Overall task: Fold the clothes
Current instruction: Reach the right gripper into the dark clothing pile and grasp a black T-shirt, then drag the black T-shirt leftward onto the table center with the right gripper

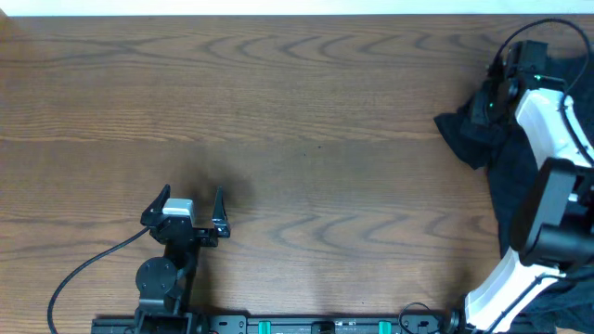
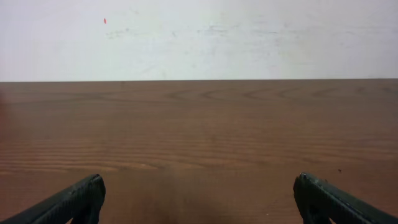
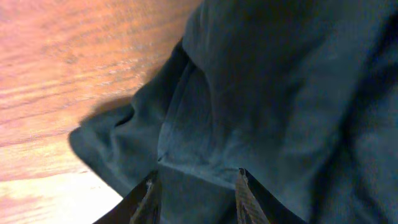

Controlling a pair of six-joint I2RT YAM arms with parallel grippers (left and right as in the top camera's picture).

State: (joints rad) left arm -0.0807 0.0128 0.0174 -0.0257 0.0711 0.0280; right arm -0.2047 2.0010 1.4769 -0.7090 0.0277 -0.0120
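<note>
Overhead, the right arm hides much of the clothes.

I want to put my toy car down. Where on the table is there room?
The wide bare wood of the table between the left gripper and the clothes is free, and so is the far strip along the table's back edge. The right side is crowded: the clothes lie there with the right gripper on them.

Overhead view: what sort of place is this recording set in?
Probably a robotics lab workbench: a wood-grain table against a plain white wall, a left arm and right arm mounted at its near edge, dark clothes heaped on the right.
</note>
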